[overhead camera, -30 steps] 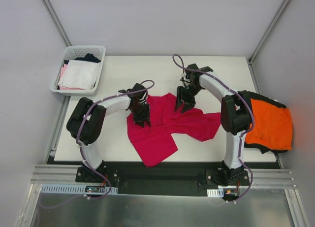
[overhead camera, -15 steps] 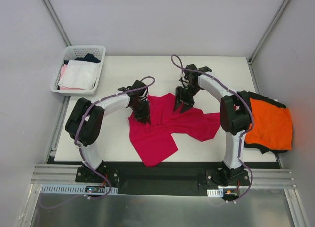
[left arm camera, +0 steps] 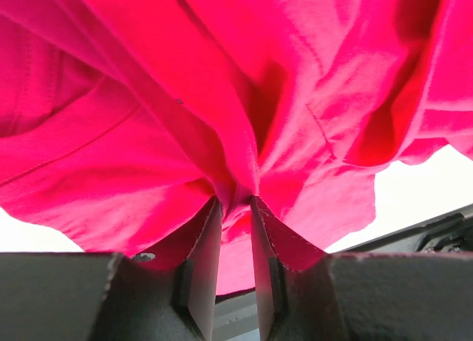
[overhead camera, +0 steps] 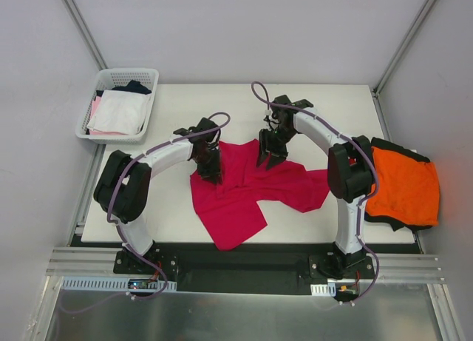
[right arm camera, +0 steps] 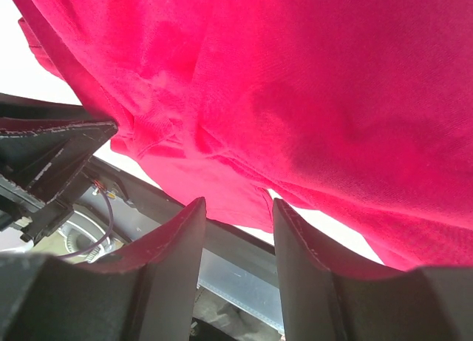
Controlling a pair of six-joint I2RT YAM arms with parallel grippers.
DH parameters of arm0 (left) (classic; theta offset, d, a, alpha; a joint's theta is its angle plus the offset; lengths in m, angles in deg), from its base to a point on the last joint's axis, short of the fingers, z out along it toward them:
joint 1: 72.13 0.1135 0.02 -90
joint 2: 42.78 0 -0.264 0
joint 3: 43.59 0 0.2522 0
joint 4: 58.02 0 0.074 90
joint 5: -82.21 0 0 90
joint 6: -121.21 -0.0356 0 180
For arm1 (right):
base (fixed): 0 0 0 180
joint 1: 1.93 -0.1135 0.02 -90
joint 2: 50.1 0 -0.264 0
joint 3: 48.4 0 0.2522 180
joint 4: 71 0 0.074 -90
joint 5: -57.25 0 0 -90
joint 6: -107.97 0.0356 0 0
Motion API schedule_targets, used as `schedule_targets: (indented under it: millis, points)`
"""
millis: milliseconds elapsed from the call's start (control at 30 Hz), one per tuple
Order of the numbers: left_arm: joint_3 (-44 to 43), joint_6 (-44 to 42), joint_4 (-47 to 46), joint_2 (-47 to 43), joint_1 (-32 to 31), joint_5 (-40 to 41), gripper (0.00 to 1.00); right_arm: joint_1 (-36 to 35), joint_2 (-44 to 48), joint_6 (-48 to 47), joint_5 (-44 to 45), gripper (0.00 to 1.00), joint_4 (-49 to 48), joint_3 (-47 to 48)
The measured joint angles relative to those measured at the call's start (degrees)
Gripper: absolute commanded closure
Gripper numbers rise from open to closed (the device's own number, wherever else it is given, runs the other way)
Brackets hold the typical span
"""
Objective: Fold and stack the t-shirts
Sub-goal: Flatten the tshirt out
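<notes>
A crumpled crimson t-shirt (overhead camera: 244, 189) lies spread on the middle of the white table (overhead camera: 325, 112). My left gripper (overhead camera: 211, 171) stands at its left part, and in the left wrist view this gripper (left arm camera: 235, 204) is shut on a pinched fold of the crimson t-shirt (left arm camera: 185, 112). My right gripper (overhead camera: 267, 157) hangs over the shirt's far edge. In the right wrist view that gripper (right arm camera: 238, 208) is open with nothing between its fingers, the crimson t-shirt (right arm camera: 318, 82) just beyond them. An orange t-shirt (overhead camera: 403, 186) lies on a black t-shirt (overhead camera: 383, 144) at the table's right edge.
A white mesh basket (overhead camera: 112, 77) holding white (overhead camera: 118, 112), pink and dark garments sits off the table's far left corner. Grey walls enclose the table on three sides. The right arm's elbow (overhead camera: 347, 171) stands beside the orange shirt.
My left gripper closed on a fold of the crimson t-shirt and drew it slightly toward the far side. The right gripper shifted a little to the left, still open.
</notes>
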Motion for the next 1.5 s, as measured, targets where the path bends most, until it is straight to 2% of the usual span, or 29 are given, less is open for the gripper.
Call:
schedule_targets:
  millis: [33, 133, 167, 767, 1067, 1267, 1500]
  points:
    - [0.00, -0.02, 0.17, 0.00, 0.02, 0.22, 0.79, 0.00, 0.00, 0.00, 0.00, 0.56, 0.00, 0.00]
    - [-0.17, -0.07, 0.46, 0.00, 0.39, 0.48, 0.88, 0.00, -0.11, 0.02, 0.00, 0.56, 0.00, 0.07]
    - [-0.26, -0.13, 0.55, 0.00, 0.42, 0.52, 1.00, 0.00, -0.22, 0.04, 0.00, 0.56, 0.02, 0.20]
    - [-5.09, -0.20, 2.21, 0.04, 1.55, 0.61, 1.00, 0.00, -2.12, 0.04, 0.00, 0.57, 0.07, 1.29]
    - [-20.35, 0.55, 2.89, 5.07, 8.07, -0.79, 1.00, 0.00, -2.64, 0.07, 0.02, 0.57, 0.07, 1.29]
    - [-32.61, 0.63, 2.82, 14.64, 10.80, -1.42, 1.00, 0.00, -2.62, 0.02, 0.35, 0.57, 0.52, 1.29]
    - [-46.73, 1.27, 3.32, 26.91, 10.91, -3.93, 1.00, 0.00, -1.51, -0.02, 0.81, 0.57, 1.07, -0.90]
